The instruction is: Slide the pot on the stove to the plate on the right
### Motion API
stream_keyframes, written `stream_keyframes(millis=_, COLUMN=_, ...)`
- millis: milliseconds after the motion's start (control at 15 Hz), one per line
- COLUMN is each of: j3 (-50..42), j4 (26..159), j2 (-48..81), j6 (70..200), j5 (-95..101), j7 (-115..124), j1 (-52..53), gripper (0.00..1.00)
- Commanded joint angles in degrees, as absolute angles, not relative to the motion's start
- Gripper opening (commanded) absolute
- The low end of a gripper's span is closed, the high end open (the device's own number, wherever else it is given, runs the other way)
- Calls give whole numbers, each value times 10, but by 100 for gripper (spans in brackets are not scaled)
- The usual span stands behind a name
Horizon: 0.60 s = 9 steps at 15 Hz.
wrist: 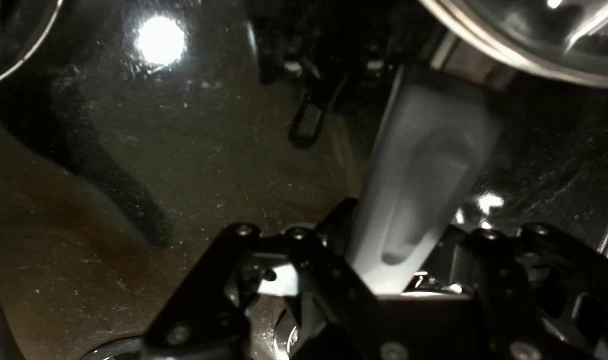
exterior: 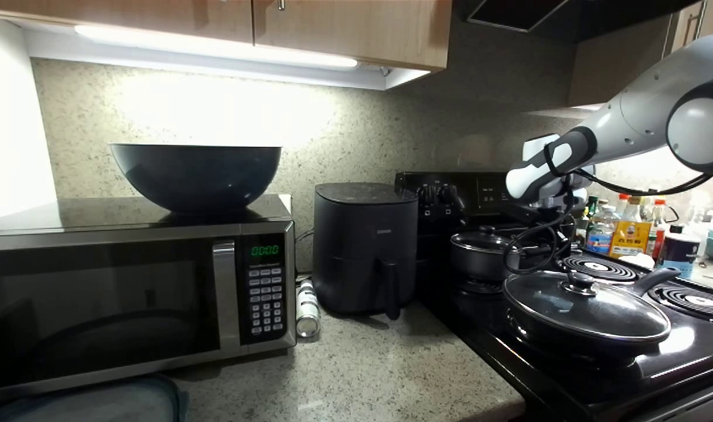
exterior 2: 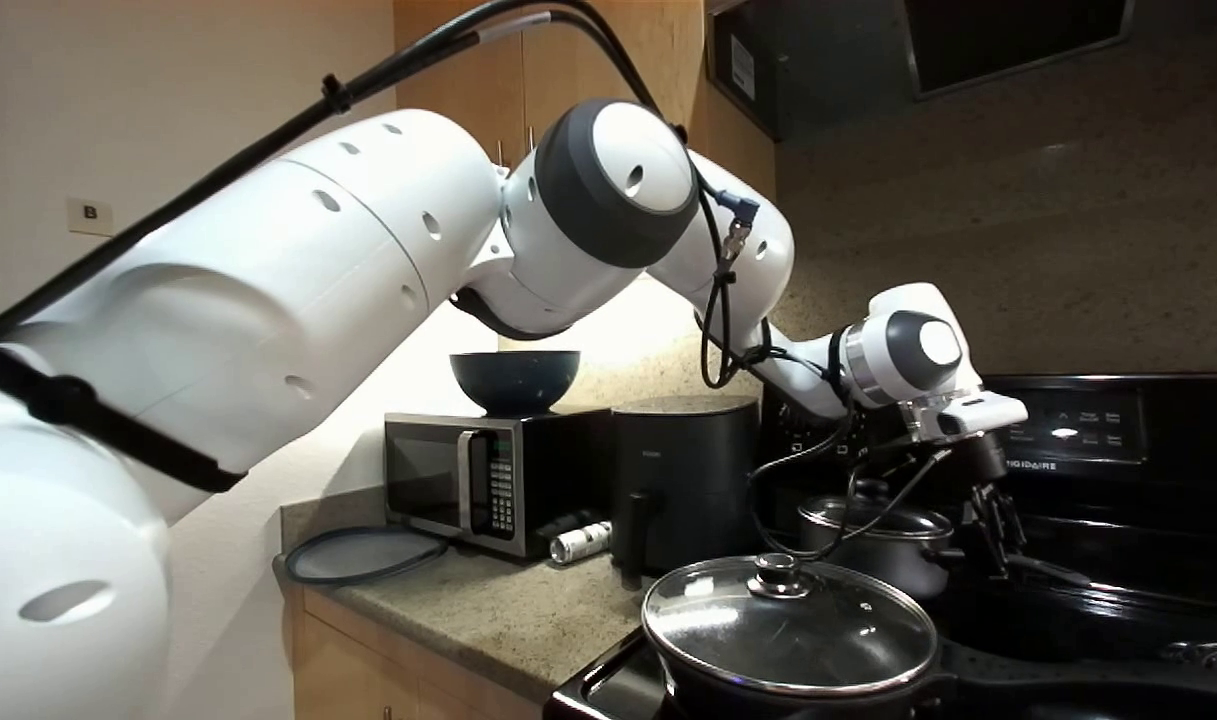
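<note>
pot point(exterior: 479, 262) 1 | pan point(exterior: 558, 340) 1 | knobbed lids point(exterior: 593, 308) 2 | stove point(exterior: 678, 363) 1 | bare coils point(exterior: 602, 268) 2 | microwave point(exterior: 151, 293) 1 | air fryer point(exterior: 365, 243) 1

The end effector point(exterior 2: 1000, 548) was black, the pot point(exterior: 480, 261) beside it dark grey, the stove point(exterior: 543, 366) black, the worktop point(exterior: 385, 375) speckled beige, the bowl point(exterior: 198, 174) dark blue.

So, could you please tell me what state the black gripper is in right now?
Black gripper: straddling the long dark handle of the small round dark metal pot; whether it grips cannot be told.
</note>
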<state>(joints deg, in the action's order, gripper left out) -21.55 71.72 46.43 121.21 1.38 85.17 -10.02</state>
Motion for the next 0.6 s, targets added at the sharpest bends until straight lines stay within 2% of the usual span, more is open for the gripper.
stream_keyframes(millis=0, j3=-235, j4=773, j2=439, j6=1240, j5=6, j7=888, j1=-111, gripper=0)
stream_keyframes(millis=533, j3=-266, j4=805, j2=439, j6=1226, j5=-30, j7=952, j1=-152, gripper=0)
